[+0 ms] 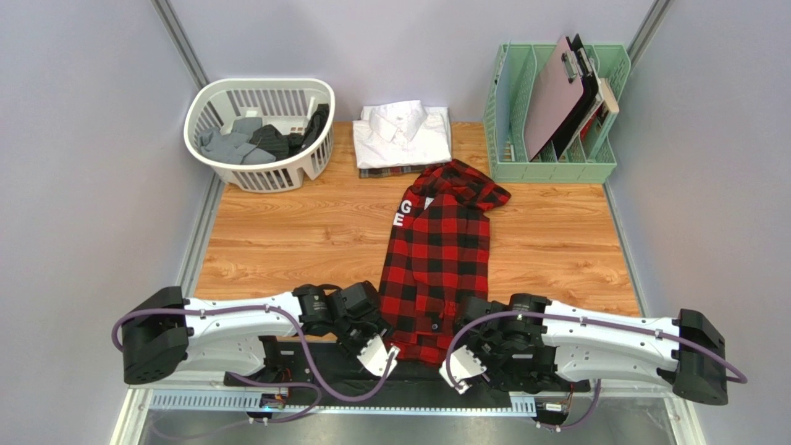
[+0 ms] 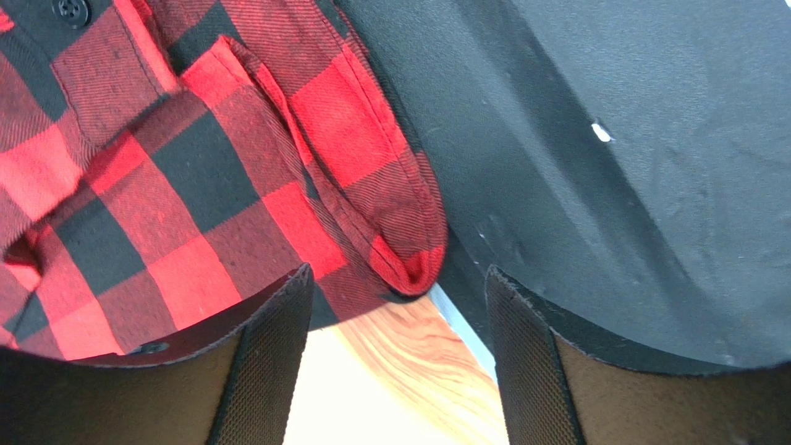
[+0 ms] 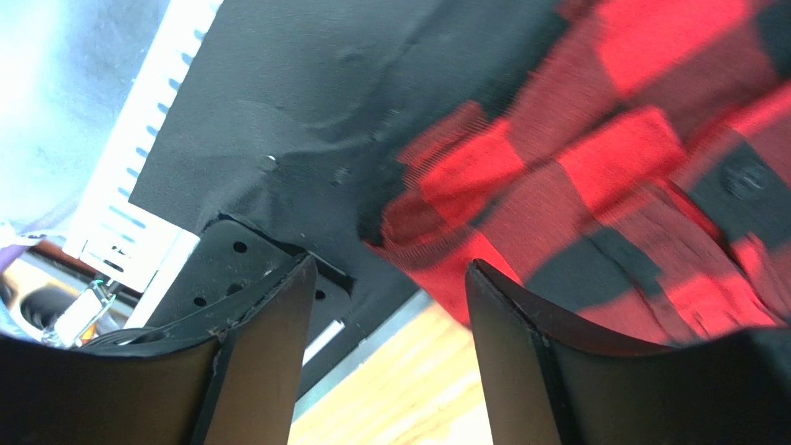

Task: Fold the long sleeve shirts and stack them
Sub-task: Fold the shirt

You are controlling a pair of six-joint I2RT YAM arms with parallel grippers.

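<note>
Basket: a white slatted plastic laundry basket [image 1: 260, 130] stood at the far left corner of the wooden worktop [image 1: 278, 241]. It held crumpled grey and dark cloth; whether these were shirts was hard to tell from above.

Left tool: the left tool [image 1: 381, 357] lay low at the near edge, just beside the left hem corner of the red-and-black checked flannel shirt [image 1: 436, 264]. In the wrist view its two black padded fingers [image 2: 265, 371] stood wide apart with nothing between them, and the folded hem corner lay just beyond the gap.

White shirt: a plain white collared shirt [image 1: 404, 134] sat folded at the far middle of the worktop, collar toward the back wall.

Plaid shirt: a dark plaid shirt [image 1: 399, 171] lay under the white one, and only a thin strip of its near edge showed.

Flannel shirt: it lay stretched out lengthwise in the middle of the worktop, collar end far and just near the folded pair, hem end reaching onto the black mat [image 2: 603, 139] at the near edge.

Right tool: the right tool [image 1: 461, 369] sat at the right hem corner. Its fingers [image 3: 506, 352] were spread wide and empty, with the checked cloth lying past them on the mat.

Rack: a mint-green plastic file rack [image 1: 554, 111] stood at the far right, with clipboards leaning in its slots.
</note>
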